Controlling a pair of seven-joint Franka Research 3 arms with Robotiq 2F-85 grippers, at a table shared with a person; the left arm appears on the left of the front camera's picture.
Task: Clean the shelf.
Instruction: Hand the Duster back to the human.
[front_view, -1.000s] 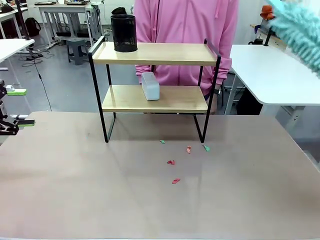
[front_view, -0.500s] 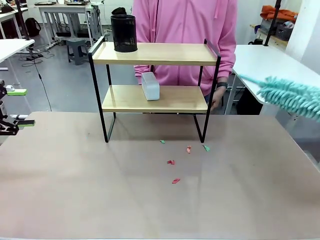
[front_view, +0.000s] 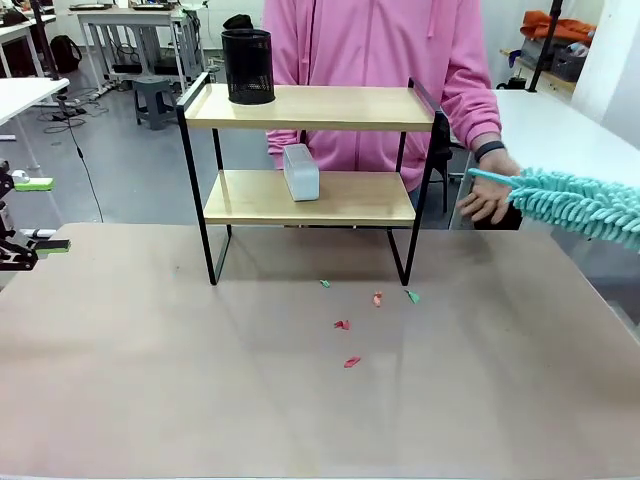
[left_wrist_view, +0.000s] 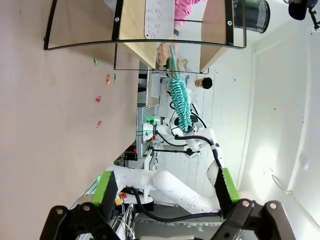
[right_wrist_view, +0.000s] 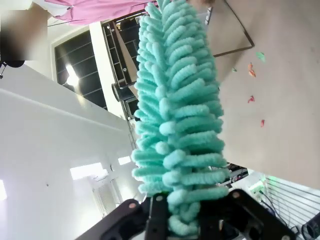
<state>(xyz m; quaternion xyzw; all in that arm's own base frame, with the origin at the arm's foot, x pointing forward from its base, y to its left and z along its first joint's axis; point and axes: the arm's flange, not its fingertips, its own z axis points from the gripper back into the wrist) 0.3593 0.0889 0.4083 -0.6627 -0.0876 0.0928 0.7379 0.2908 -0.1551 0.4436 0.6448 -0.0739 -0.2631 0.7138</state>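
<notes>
Gripping a teal duster (front_view: 580, 205) in its clamped right pincer (right_wrist_view: 185, 220) beside the shelf (front_view: 310, 108), left pincer (left_wrist_view: 165, 187) standing apart, the robot has apparently not begun dusting, and paper scraps (front_view: 343, 324) lie before the shelf.

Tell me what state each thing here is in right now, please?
shelf: upright, a black mesh cup on the top board, a grey box on the lower one.
duster: clamped in the right gripper, tip near the person's hand.
left gripper: open, empty.
paper scraps: scattered on the table before the shelf.
</notes>
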